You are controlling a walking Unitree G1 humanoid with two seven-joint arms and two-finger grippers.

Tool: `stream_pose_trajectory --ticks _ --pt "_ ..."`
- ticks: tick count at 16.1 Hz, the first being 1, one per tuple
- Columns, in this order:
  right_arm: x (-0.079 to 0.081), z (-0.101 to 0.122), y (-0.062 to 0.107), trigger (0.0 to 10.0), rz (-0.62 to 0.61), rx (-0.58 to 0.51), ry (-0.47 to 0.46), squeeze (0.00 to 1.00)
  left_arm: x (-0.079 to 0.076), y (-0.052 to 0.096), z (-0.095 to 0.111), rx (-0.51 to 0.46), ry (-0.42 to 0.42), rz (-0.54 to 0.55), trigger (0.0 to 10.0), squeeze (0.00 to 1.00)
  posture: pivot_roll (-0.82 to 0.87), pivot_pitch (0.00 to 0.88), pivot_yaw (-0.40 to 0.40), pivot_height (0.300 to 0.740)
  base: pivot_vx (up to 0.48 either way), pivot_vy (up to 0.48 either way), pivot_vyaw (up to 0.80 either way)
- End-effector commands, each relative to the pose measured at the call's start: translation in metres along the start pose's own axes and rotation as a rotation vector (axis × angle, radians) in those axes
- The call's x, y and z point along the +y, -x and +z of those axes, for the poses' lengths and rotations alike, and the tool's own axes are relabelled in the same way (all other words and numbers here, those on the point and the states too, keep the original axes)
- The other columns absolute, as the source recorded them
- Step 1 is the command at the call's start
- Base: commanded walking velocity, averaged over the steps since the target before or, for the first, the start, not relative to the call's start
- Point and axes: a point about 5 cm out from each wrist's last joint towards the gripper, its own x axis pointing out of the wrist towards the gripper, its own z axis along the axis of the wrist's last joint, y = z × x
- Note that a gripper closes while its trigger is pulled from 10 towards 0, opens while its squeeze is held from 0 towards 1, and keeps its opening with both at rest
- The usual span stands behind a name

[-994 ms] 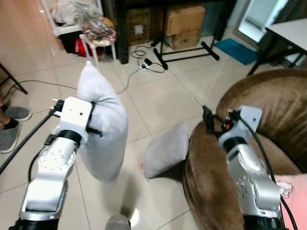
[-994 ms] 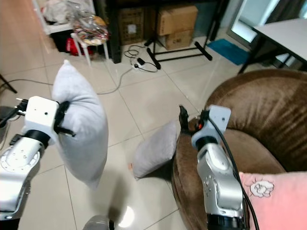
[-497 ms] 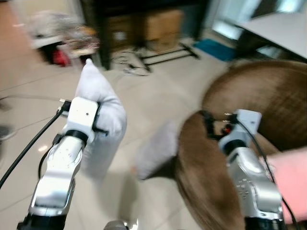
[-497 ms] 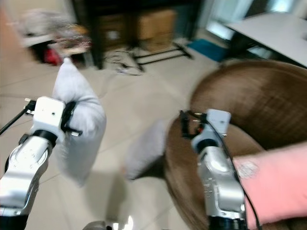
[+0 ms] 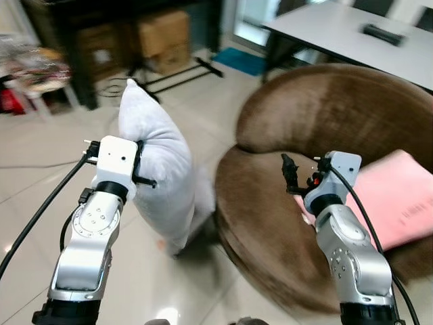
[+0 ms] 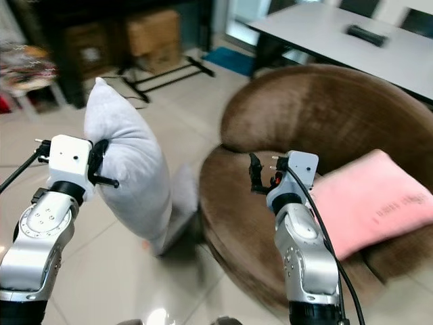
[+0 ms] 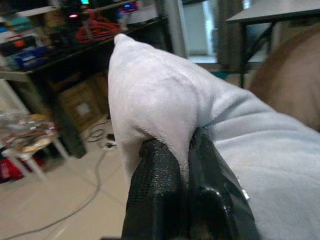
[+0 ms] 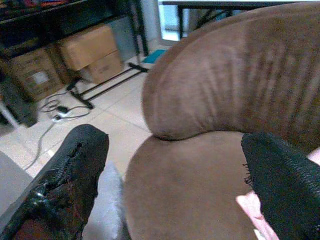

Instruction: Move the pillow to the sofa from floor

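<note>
A light grey pillow [image 5: 162,169] hangs off the floor, pinched near its upper edge by my left gripper [image 5: 139,164], which is shut on it. In the left wrist view the black fingers [image 7: 157,195] squeeze a fold of the fabric. A second grey pillow [image 6: 183,198] rests on the tiles behind it, leaning against the round brown sofa [image 5: 270,203]. My right gripper [image 5: 289,177] is held open over the sofa's seat, nothing between its fingers [image 8: 75,170].
A pink cushion [image 5: 399,196] lies on the sofa's right side. A grey table [image 5: 338,27] stands behind the sofa. Cardboard boxes [image 5: 162,30], black stand legs and cables sit at the back left. A cluttered stool [image 5: 34,68] is far left.
The view has swung right, so the sofa now sits in the middle. My left gripper still holds the grey pillow, and the right gripper has stayed open.
</note>
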Motion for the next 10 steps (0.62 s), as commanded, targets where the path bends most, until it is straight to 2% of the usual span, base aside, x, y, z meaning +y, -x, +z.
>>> stream_pose_trajectory --ticks 1,10 --pt "0.0012 0.0038 -0.0028 10.0 -0.003 -0.006 0.003 0.0 0.0042 -0.0008 0.0128 -0.064 -0.003 0.017 10.0 0.0 0.06 0.0 -0.045 0.74 0.259 0.0 -0.8" --pt "0.0043 0.0019 -0.003 10.0 -0.004 -0.005 0.001 0.0 0.0101 -0.0034 0.0191 -0.081 -0.008 0.007 10.0 0.0 0.08 0.0 -0.04 0.74 0.282 0.0 -0.8"
